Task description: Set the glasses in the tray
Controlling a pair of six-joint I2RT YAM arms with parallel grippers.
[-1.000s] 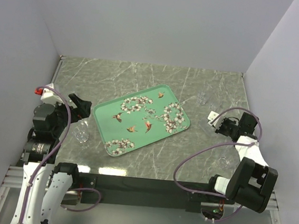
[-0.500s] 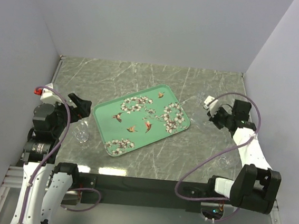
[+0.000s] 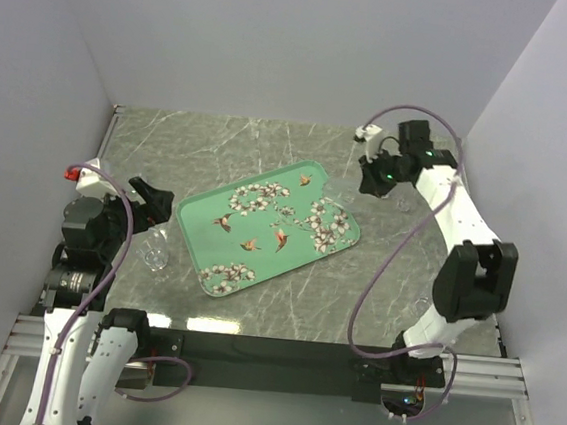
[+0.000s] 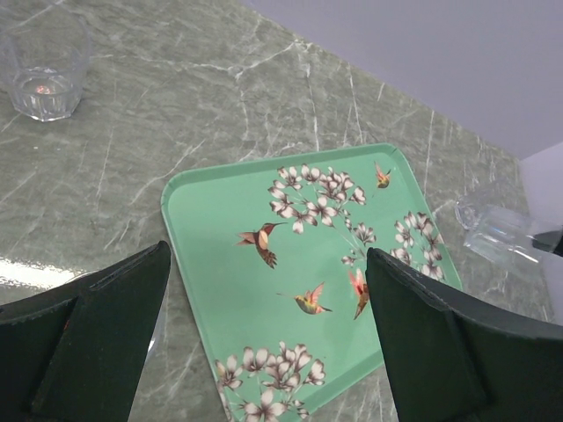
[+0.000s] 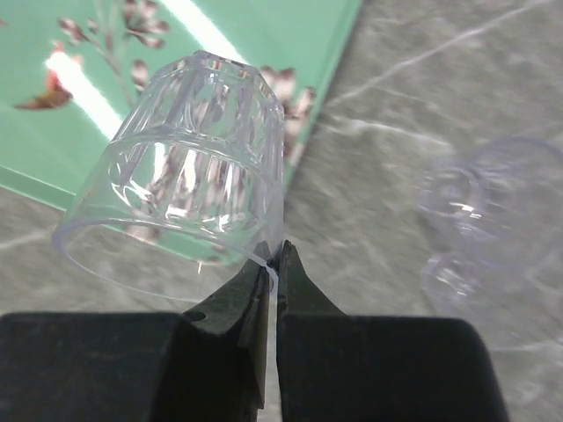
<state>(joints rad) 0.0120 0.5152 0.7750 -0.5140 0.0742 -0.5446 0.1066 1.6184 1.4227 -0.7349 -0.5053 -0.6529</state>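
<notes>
The mint-green tray with blossoms and birds lies mid-table; it also shows in the left wrist view and the right wrist view. My right gripper is shut on the rim of a clear glass, holding it tilted above the table by the tray's far right edge; the same glass shows in the left wrist view. My left gripper is open and empty just left of the tray. Another glass stands left of the tray, below the left gripper.
A clear glass sits on the marble table just right of the held one. One more glass stands at the near right. A glass is at the top left of the left wrist view. Grey walls close in the table.
My right arm swung from the near right to the back right and now holds a glass by its rim next to the tray's edge. The left arm has not moved.
</notes>
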